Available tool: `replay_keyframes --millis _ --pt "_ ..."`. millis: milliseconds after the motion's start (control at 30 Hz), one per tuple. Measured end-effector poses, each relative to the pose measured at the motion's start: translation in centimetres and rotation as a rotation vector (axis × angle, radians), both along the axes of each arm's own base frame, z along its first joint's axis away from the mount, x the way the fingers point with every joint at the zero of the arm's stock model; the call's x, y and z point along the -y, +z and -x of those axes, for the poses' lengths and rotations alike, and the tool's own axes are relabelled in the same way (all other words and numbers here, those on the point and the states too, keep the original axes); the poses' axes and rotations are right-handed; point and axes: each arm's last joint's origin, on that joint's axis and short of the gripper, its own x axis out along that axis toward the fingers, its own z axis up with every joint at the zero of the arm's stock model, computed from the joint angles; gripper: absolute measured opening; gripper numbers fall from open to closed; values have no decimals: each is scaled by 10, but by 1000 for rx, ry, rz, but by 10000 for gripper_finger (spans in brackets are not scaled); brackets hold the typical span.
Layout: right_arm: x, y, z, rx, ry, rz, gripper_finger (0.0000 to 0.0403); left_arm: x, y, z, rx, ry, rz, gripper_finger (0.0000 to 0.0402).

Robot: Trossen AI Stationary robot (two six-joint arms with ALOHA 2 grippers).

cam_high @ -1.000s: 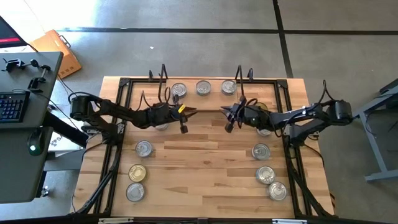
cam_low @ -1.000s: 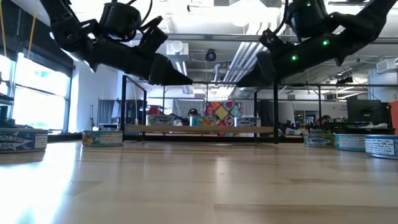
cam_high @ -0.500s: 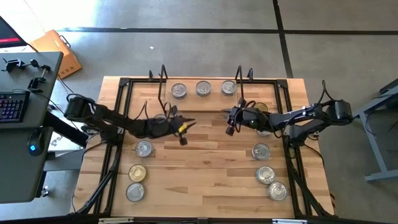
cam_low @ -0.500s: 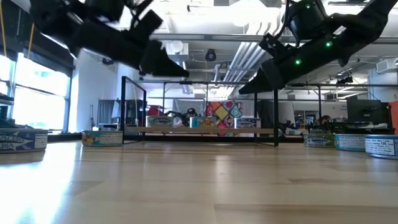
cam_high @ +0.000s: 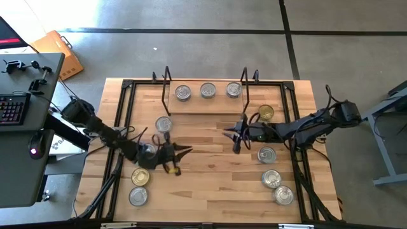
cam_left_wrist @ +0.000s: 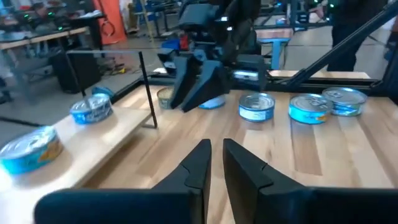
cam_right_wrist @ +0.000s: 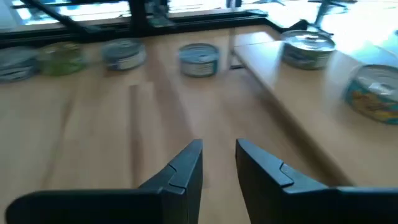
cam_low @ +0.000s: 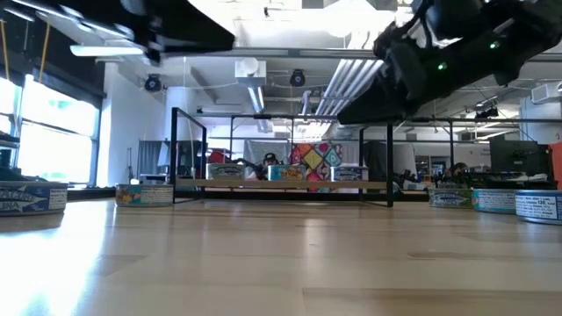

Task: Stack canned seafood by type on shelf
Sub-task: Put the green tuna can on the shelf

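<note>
The shelf (cam_high: 203, 104) stands at the table's far side with three silver-topped tins (cam_high: 208, 90) side by side on its board. More canned seafood rests flat on the table: one tin (cam_high: 163, 124) left of centre, a gold-topped one (cam_high: 266, 114) at the right, four (cam_high: 272, 178) down the right side, and others (cam_high: 138, 196) at the near left. My left gripper (cam_high: 184, 151) (cam_left_wrist: 214, 155) hovers right of the near-left tins, fingers a narrow gap apart, holding nothing. My right gripper (cam_high: 227, 132) (cam_right_wrist: 217, 155) hovers near the table's middle, open and holding nothing.
A black frame (cam_high: 124, 121) runs along the table's left, right and far sides. The shelf's wire ends (cam_high: 166, 79) stand upright. Bare wood (cam_high: 210, 184) lies between the two groups of tins. A desk with a keyboard (cam_high: 13, 105) stands left of the table.
My left gripper has swung from in front of the shelf toward the table's near left, ending beside the near-left tins. My right gripper has gone a little toward the near edge. No tin has moved.
</note>
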Motion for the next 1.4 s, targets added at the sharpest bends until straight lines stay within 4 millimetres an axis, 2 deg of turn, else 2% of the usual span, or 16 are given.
replay_keyframes --millis 200,333,700,933,1100,1400 --pt "-24 1 2 16 90 -13 87 25 -5 21 22 76 39 20" --pt "-35 2 4 19 140 -5 87 36 -5 30 40 63 60 16" --pt "-45 0 4 15 197 44 87 46 -4 38 60 28 98 14" --pt "-49 -18 -9 44 210 77 90 58 -4 51 107 41 159 8" --pt "-61 -28 -20 70 231 61 106 65 -3 58 118 45 140 1" --pt "-93 -19 -47 105 286 -7 152 68 -1 61 142 32 192 0"
